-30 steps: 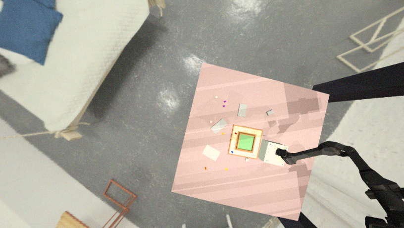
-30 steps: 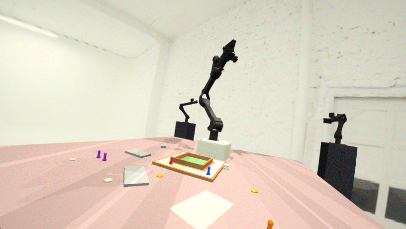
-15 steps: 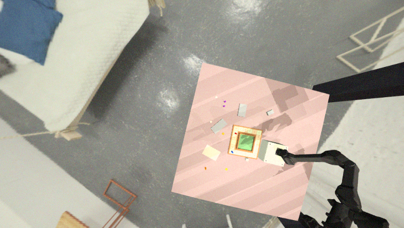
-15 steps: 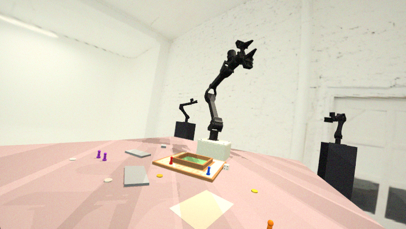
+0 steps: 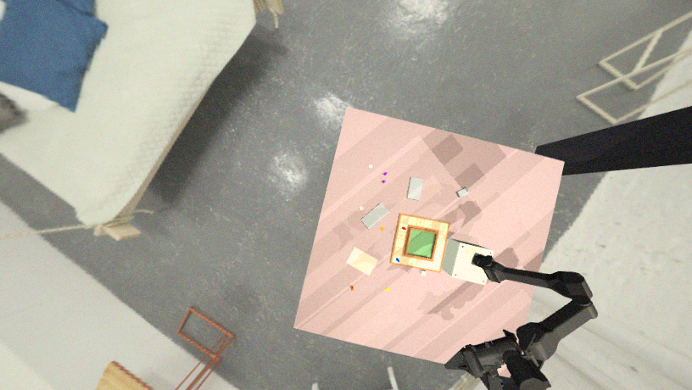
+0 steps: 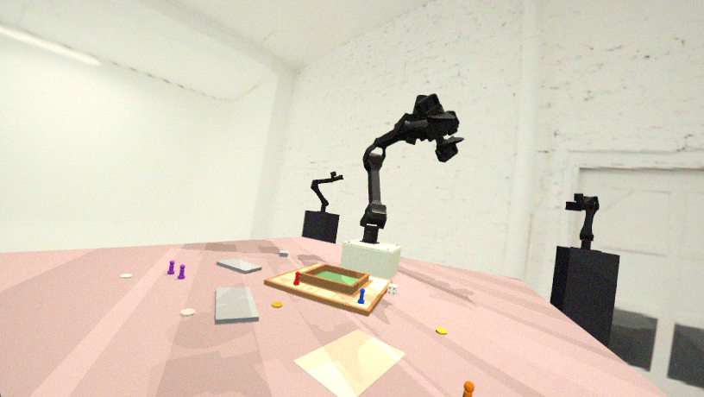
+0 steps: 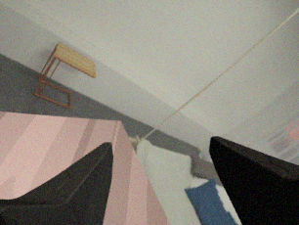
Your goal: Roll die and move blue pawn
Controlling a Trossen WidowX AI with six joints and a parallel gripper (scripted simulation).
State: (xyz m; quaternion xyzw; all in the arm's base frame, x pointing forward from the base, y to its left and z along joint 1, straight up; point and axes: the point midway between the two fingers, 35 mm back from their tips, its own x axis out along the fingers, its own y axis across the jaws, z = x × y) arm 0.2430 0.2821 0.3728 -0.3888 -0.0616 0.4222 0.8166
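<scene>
The white die [image 5: 422,272] [image 6: 392,289] lies on the table just outside the board's edge, near the robot's base. The board [image 5: 419,265] [image 6: 320,298] has a brown-walled tray [image 5: 406,242] [image 6: 329,285] with a green floor, empty, at its middle. My blue pawn [image 5: 397,259] [image 6: 361,296] stands upright at one board corner. A red pawn [image 5: 404,228] [image 6: 297,278] stands near another corner. My gripper [image 7: 161,147] is partly open and empty, raised high, far from the board and die. Its fingers point out past a table corner. The die's top pips are too small to read.
Around the board lie grey slabs [image 5: 375,215] [image 5: 415,188], a small grey block [image 5: 462,192] [image 6: 283,253], a cream card [image 5: 361,261] [image 6: 349,362] and several discs. An orange pawn [image 5: 352,287] [image 6: 468,387] and two purple pawns [image 5: 384,173] [image 6: 171,267] stand farther out.
</scene>
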